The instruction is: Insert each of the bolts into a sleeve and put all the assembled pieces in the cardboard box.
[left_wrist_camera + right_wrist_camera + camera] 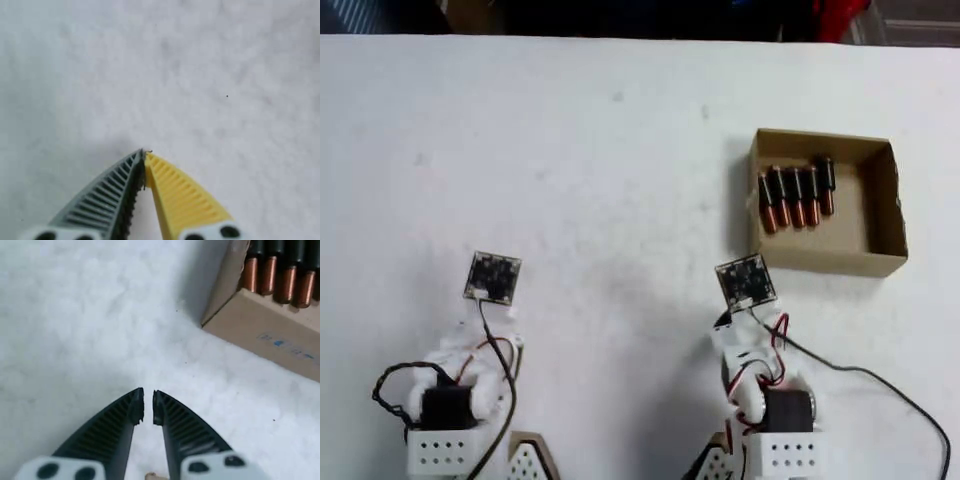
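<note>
The cardboard box (825, 262) stands open on the white table at the right. Several assembled pieces (797, 196), black sleeves with copper bolt ends, lie side by side in its left half. In the right wrist view the box (270, 330) corner and the copper ends of the pieces (280, 282) show ahead of my right gripper (148, 402), whose black fingers are shut to a thin slit and hold nothing. My left gripper (144, 152), one grey and one yellow finger, is shut with tips touching over bare table. No loose bolt or sleeve is in sight.
Both arms sit pulled back at the near table edge, the left arm (460, 390) and the right arm (765, 385). A black cable (890, 385) runs from the right arm toward the right edge. White tabletop (600, 150) stretches across the middle and far side.
</note>
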`<move>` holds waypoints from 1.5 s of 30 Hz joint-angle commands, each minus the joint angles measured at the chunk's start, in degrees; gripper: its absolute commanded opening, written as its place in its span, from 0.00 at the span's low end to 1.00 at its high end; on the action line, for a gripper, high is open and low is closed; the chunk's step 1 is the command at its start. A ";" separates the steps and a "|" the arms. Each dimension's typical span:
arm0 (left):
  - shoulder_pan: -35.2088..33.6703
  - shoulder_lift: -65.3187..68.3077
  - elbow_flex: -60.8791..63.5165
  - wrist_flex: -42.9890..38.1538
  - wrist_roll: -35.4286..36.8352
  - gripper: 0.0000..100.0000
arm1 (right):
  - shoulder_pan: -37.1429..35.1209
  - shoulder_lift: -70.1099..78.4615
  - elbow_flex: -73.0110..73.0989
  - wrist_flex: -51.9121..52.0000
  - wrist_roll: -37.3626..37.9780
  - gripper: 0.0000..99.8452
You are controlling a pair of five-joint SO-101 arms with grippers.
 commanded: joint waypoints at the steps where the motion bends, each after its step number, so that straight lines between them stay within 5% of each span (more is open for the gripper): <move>1: -0.04 -0.92 -0.18 -0.18 -0.35 0.02 | 0.31 -0.48 1.41 -0.66 -2.55 0.02; 15: 0.04 -0.92 -0.18 -0.18 -0.18 0.02 | 2.07 -0.40 1.41 8.40 -7.82 0.02; 23: 0.04 -0.92 -0.18 -0.18 7.91 0.02 | 5.58 -0.40 1.41 8.31 -16.18 0.02; 45: -0.13 -0.92 -0.18 -0.18 7.38 0.02 | 6.20 -0.40 1.41 8.31 -16.18 0.02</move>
